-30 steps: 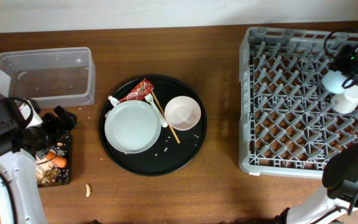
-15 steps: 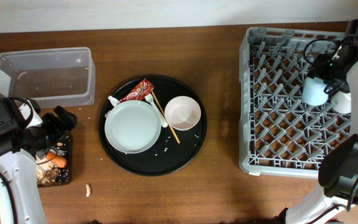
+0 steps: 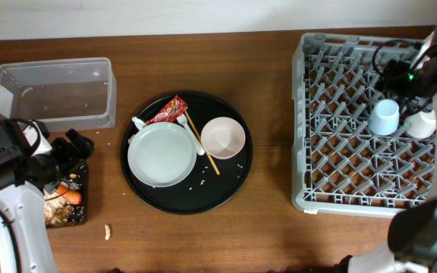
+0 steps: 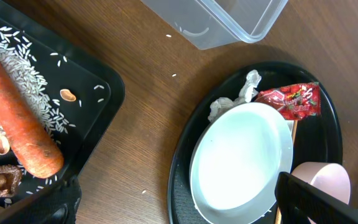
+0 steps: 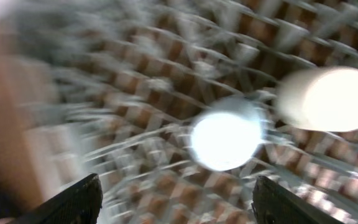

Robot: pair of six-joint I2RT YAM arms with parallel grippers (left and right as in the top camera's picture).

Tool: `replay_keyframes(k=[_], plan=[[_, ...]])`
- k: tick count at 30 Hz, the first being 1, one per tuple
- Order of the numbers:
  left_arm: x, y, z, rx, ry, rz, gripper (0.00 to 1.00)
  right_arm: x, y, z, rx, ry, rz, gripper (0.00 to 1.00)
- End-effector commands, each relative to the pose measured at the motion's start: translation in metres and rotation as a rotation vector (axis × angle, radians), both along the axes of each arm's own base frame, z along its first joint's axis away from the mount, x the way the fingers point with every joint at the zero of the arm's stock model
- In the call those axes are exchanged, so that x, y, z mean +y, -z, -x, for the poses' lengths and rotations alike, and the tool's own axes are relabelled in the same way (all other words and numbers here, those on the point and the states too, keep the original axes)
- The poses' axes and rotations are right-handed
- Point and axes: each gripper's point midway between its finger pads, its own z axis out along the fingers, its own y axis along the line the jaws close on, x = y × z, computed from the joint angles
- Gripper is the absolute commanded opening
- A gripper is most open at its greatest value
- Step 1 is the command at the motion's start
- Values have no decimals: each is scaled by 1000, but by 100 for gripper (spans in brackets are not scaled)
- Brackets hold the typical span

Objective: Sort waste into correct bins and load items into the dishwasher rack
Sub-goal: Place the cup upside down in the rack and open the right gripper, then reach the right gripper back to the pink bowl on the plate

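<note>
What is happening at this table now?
The right gripper is open above the dishwasher rack, where a light blue cup and a white cup sit among the pegs. The left gripper hangs open at the edge of the shallow black tray holding a carrot and rice. The plate, bowl, red wrapper and chopsticks wait on the round black tray.

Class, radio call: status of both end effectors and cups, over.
Left end effector open by black tray. Right end effector open above light blue cup in rack. Plate, bowl not yet loaded.
</note>
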Motion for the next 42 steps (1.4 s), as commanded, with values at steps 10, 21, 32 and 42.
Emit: replay_keyframes(k=[10,21,32,42], plan=[[2,-6,-3,-20,12,-11,99,272,8,30,62,-608,-82,77],[2,-6,-3,-20,12,-11,99,396,138,54,271,-861,70,77],[2,-6,-3,-20,12,-11,99,412,201,21,239,-833,125,61],[2,-6,-3,-20,12,-11,99,411,217,19,258,-803,131,38]])
